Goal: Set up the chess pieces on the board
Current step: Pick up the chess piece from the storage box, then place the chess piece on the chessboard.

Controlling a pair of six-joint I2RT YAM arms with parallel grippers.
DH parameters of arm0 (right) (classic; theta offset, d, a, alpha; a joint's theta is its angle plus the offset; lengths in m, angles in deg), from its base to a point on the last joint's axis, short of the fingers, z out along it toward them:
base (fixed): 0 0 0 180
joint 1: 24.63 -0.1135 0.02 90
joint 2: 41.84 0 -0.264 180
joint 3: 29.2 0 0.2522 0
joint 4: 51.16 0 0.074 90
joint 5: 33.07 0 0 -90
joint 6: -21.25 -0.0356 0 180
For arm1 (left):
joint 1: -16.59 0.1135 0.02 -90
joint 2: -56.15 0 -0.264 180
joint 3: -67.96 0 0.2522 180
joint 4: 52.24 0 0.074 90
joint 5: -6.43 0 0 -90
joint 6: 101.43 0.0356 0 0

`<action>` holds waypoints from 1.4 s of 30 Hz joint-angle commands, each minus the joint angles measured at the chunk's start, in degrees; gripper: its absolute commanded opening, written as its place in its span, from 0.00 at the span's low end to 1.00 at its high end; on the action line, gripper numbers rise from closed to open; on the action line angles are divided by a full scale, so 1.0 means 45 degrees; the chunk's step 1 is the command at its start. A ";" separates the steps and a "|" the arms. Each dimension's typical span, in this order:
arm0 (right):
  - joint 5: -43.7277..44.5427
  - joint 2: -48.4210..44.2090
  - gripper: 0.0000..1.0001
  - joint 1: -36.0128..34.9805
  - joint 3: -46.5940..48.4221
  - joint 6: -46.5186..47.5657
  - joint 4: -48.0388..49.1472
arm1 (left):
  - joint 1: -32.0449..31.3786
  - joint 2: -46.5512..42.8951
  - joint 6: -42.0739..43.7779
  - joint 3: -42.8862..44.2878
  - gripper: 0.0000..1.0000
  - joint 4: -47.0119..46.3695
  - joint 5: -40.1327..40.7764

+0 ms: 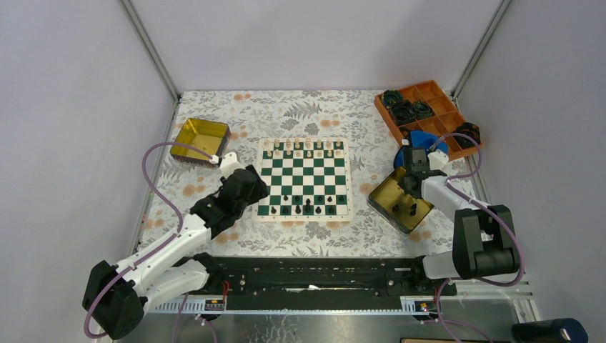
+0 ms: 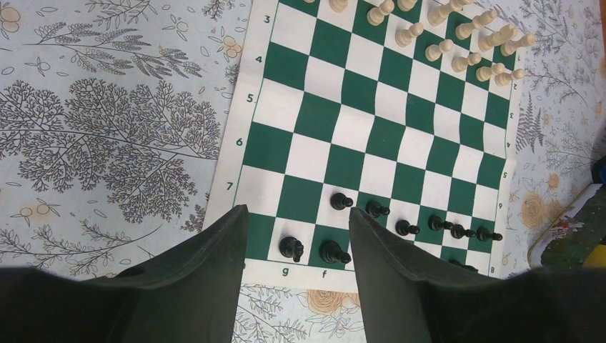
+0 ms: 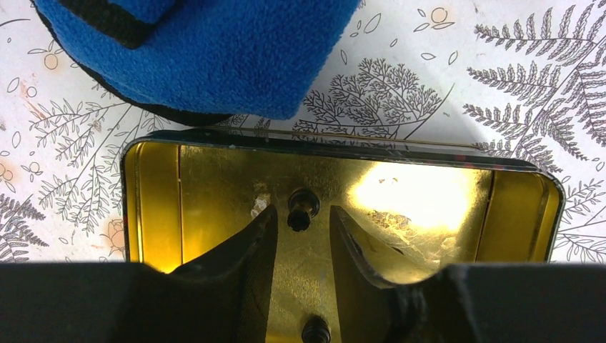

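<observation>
Floral-print desk (image 1: 357,114), as we list it. Board (image 1: 304,179) at centre: cream pieces (image 1: 304,146) ranked far side, black side part filled. Right hand (image 3: 302,218): fingers (image 3: 243,257) parted, gripping nothing, straddling a black piece (image 3: 301,207) in the gold tin (image 3: 443,193); its long axis seemingly runs along the fingers. Left hand (image 2: 296,214): open, empty, over the board's near corner, farther from that tin.

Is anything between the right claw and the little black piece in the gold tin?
Nothing visible. The right claw is open over the gold tin, and the black piece lies in the gap between its fingers.
</observation>
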 commanded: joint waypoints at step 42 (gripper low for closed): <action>-0.1892 -0.4239 0.00 -0.2494 0.1247 0.1911 -0.1663 | 0.0111 -0.1602 -0.0599 0.2853 0.62 0.3998 0.1418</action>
